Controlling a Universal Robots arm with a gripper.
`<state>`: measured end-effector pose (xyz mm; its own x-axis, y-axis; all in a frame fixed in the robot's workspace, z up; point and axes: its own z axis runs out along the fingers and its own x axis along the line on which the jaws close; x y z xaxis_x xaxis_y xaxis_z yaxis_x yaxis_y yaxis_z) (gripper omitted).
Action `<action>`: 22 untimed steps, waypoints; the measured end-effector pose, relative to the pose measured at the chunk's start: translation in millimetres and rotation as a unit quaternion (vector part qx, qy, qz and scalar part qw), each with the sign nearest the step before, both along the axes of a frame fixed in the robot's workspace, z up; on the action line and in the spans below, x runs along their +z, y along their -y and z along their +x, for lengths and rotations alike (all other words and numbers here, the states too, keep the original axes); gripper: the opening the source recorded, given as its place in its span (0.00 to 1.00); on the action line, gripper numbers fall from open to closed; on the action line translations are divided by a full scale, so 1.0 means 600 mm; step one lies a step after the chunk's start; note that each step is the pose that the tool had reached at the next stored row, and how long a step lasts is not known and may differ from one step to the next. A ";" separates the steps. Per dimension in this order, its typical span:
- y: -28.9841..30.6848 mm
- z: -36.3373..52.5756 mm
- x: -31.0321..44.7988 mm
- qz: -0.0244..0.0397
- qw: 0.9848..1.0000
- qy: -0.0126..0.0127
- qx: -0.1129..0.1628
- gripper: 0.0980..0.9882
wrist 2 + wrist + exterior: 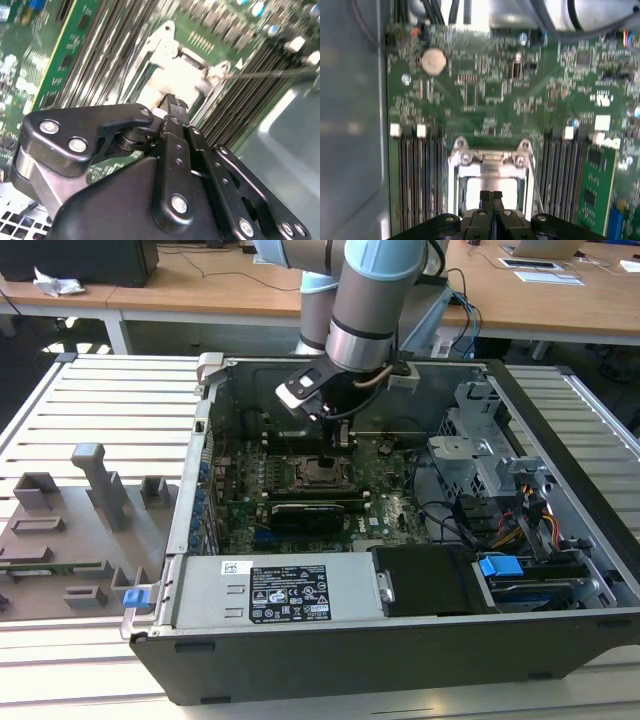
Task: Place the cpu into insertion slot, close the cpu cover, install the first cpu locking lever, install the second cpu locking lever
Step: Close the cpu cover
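Arm is down inside the open PC case (350, 665), which sits on the slatted table (100, 390). In the exterior view the gripper (338, 443) hangs right over the CPU socket area of the motherboard (390, 502).

Gripper state: in both wrist views we see the two black fingertips pressed together, nothing visible between them. Tip point in the first wrist view is gripper (491, 196), in the second wrist view gripper (172, 101).

The cpu cover (492, 170) is the silvery frame directly under the tips. It looks laid down over the socket, hinge end with its two screws on the far side from the fingers. We can't tell if it's fully seated. It's the same frame in the second wrist view, the cpu cover (200, 62), heavily washed out.

The cpu (469, 192) is the bright flat surface we see through the cover's window, either side of the fingertips, so it's in the socket. No detail is readable on it.

A thin lever rod (536, 185) runs along one side of the socket, just beside the frame. We can't tell if it's latched. In the second wrist view a rod (270, 74) sticks out from the frame's corner over the memory slots (250, 105).

Other bits:
- coin cell (433, 61) on the board, well apart from the socket
- power supply (270, 595) along the near case wall
- grey fixture tray (70, 530) on the table at the exterior view's left
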<state>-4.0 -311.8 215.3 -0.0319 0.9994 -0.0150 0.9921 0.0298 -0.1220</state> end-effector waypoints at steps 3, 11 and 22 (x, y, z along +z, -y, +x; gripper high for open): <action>0.0000 0.023 0.000 0.000 1.000 -0.003 0.000 0.01; 0.0001 0.034 0.002 0.000 1.000 -0.003 0.000 0.01; 0.0000 0.036 0.031 0.000 1.000 -0.003 0.000 0.01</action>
